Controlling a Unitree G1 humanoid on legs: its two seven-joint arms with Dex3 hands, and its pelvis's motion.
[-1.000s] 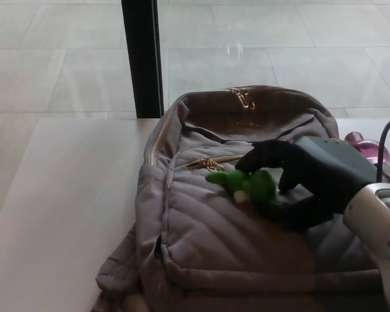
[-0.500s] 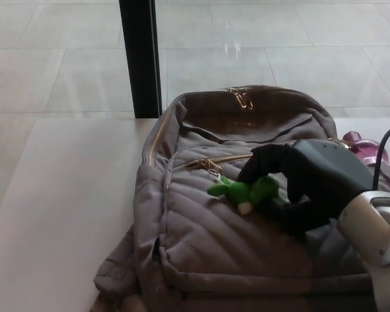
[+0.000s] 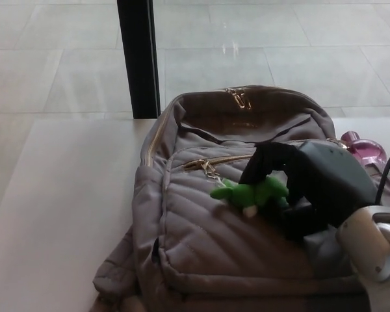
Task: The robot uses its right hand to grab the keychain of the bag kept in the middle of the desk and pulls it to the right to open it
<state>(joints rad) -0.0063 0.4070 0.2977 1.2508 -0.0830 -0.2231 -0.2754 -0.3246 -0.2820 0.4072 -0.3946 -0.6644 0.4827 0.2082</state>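
Note:
A grey quilted backpack (image 3: 208, 234) lies flat in the middle of the white desk (image 3: 58, 195). Its front pocket zip (image 3: 214, 160) is gold and runs across the upper front. A green plush keychain (image 3: 250, 192) hangs from the zip pull by a short chain (image 3: 211, 171). My right hand (image 3: 305, 185) comes in from the right, fingers curled over the right end of the green plush, shut on it. The thumb underneath is hidden. My left hand does not show.
A pink bottle top (image 3: 365, 148) peeks out behind the bag at the right. A black post (image 3: 138, 58) stands behind the desk's far edge, with tiled floor beyond. Bare desk surface lies to the left of the bag.
The green plush has shifted a little to the right with my right hand; the chain from the zip pull is now drawn out straighter. The view has shifted slightly.

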